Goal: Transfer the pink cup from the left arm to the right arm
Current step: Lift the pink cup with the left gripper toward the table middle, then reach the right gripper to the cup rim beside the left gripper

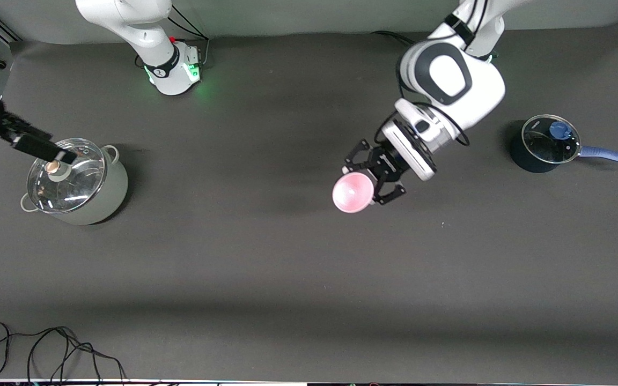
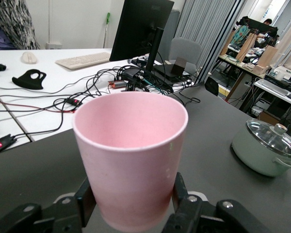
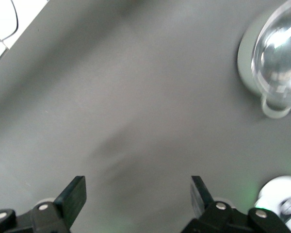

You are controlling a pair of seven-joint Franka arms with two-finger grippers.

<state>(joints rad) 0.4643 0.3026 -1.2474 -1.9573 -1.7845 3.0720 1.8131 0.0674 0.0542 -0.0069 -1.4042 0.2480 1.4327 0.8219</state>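
The pink cup (image 1: 352, 193) is held up over the middle of the table, its open mouth turned toward the front camera. My left gripper (image 1: 376, 179) is shut on the cup's lower part, with linkage fingers (image 2: 182, 194) on both sides of the cup (image 2: 131, 150). My right gripper (image 1: 46, 149) is over the lidded pot at the right arm's end of the table, far from the cup. In the right wrist view it (image 3: 138, 191) is open and empty, with bare table under it.
A pale green pot with a glass lid (image 1: 75, 179) stands at the right arm's end; it also shows in both wrist views (image 2: 266, 150) (image 3: 276, 63). A dark blue saucepan with a glass lid (image 1: 547, 143) stands at the left arm's end. Loose cables (image 1: 57, 348) lie near the front edge.
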